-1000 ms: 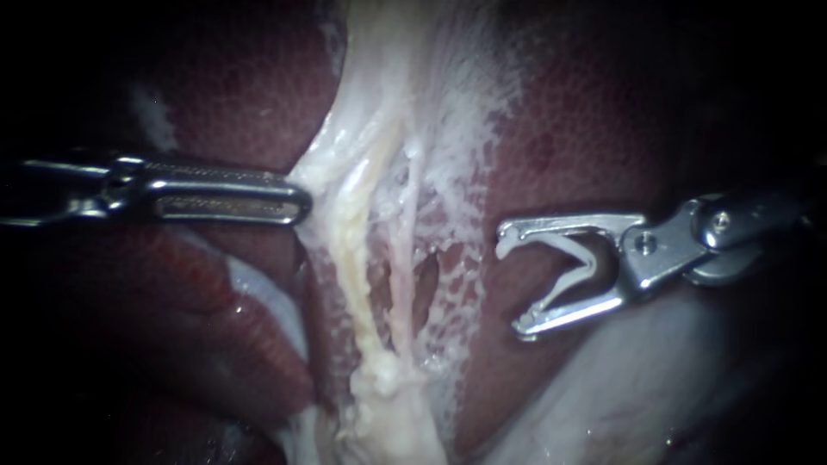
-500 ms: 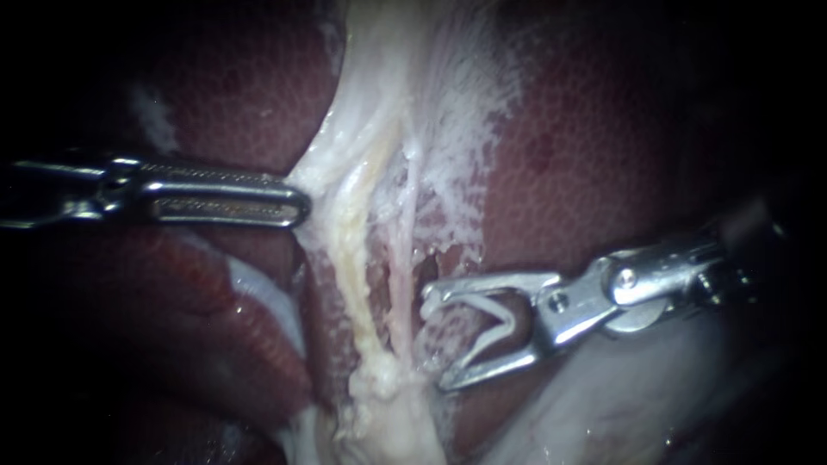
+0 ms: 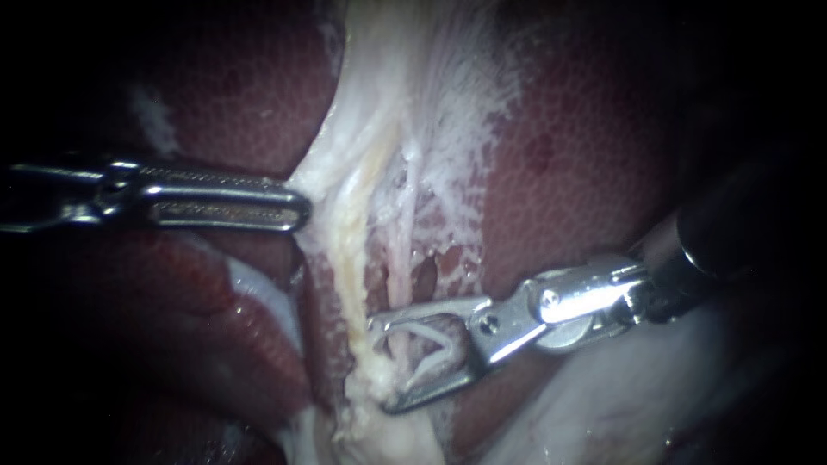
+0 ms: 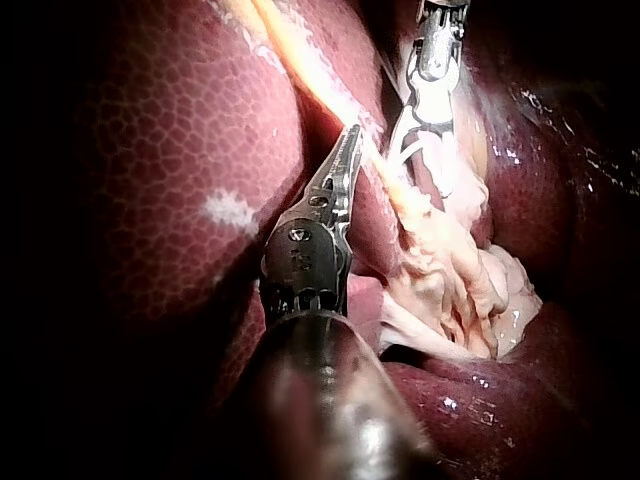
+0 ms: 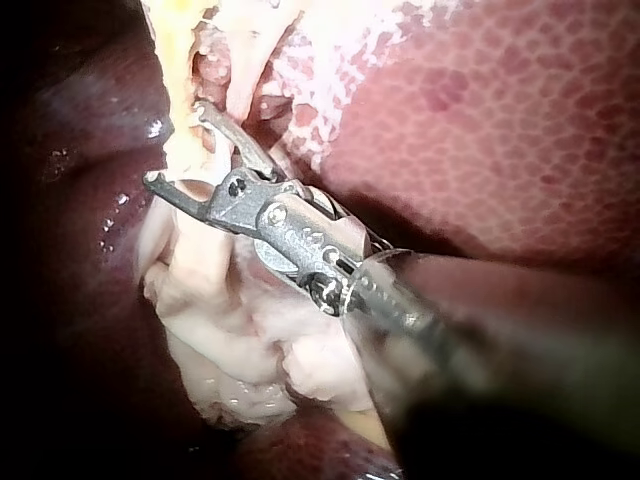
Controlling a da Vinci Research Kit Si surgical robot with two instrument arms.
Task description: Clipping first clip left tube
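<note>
Two tubes run down a band of white tissue between the liver lobes: a yellowish left tube [image 3: 347, 258] and a thin pale right tube [image 3: 398, 267]. My right instrument [image 3: 380, 364] comes in from the right. Its jaws stand wide apart and hold an open white clip [image 3: 431, 344]. They sit astride the thin strands low on the band, and their tips reach the yellowish tube; the right wrist view shows the right instrument [image 5: 175, 145] the same way. My left instrument [image 3: 297, 207] has its jaws together on the band's left edge, pulling it sideways. The left wrist view shows the left instrument's [image 4: 351, 137] tip there too.
Dark red liver [image 3: 586, 155] lies on both sides of the band. A red fold [image 3: 224, 336] bulges under the left instrument. Pale smooth tissue [image 3: 620, 396] lies under the right instrument's shaft. Lumpy whitish tissue [image 4: 460, 280] sits where the tubes end.
The right instrument has moved left and down, from clear over the liver to astride the tubes, with the clip still open. The left instrument has stayed put.
</note>
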